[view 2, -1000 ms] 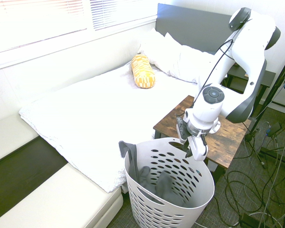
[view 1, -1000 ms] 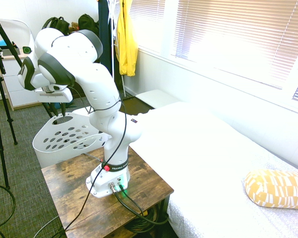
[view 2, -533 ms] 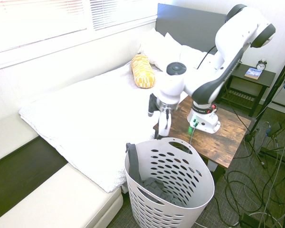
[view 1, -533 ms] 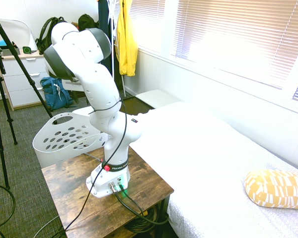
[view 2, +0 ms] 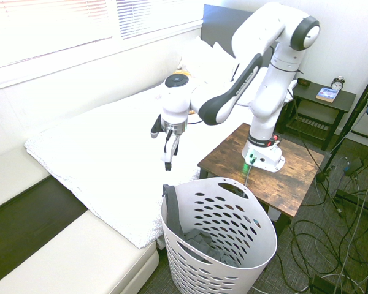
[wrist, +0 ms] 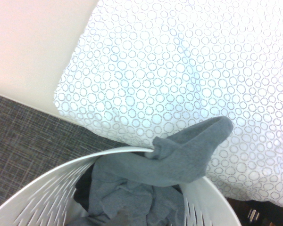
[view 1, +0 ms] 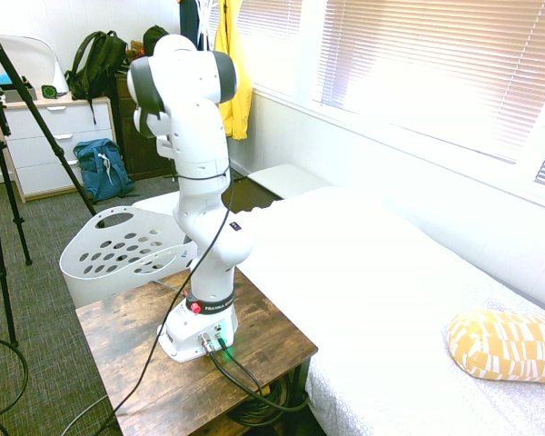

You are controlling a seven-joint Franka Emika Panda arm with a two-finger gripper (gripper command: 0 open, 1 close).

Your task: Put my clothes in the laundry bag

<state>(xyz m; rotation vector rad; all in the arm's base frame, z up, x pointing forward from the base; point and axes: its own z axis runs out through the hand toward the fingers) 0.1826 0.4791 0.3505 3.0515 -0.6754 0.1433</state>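
Grey clothes [view 2: 199, 241] fill laundry bag [view 2: 233, 257]; gripper [view 2: 169, 156] above.

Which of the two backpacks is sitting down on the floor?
The blue backpack: it sits on the carpet, leaning against the white dresser. The black backpack is up higher, at the level of the dresser's top.

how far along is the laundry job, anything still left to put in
Mostly done, it looks like. Grey clothes lie inside the laundry bag, though one piece drapes over the rim onto the bed side. The tool hangs above the white bed, beside the basket, holding nothing. No other clothes show on the bed. Left to do, perhaps: tucking the draped piece in.
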